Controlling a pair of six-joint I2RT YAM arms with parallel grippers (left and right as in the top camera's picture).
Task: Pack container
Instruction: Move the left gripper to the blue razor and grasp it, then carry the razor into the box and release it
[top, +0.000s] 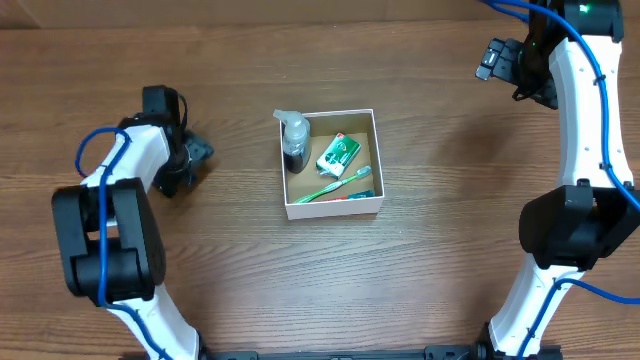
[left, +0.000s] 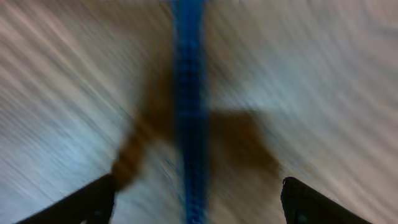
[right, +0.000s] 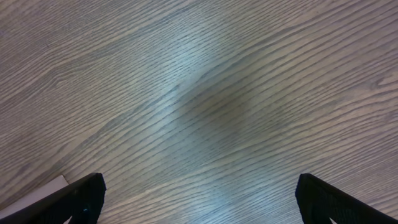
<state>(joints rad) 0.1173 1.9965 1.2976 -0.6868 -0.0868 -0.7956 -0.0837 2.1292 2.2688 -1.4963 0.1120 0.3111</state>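
The container (top: 333, 207), a square shallow white-walled box with a brown inside, sits at the table's middle. Inside lie a dark pump bottle (top: 294, 143), a small green packet (top: 338, 156), a green toothbrush (top: 337, 184) and a red-and-blue tube (top: 350, 196). My left gripper (top: 192, 160) is far to the left of the box; in the blurred left wrist view its fingers (left: 198, 202) are spread wide and empty, with a blue comb (left: 189, 112) between them. My right gripper (top: 503, 62) is at the far right back, open and empty over bare wood (right: 199, 199).
The table is brown wood grain (top: 440, 260). A white corner (right: 37, 190) shows at the lower left of the right wrist view. The left arm's blue cable loops near its wrist.
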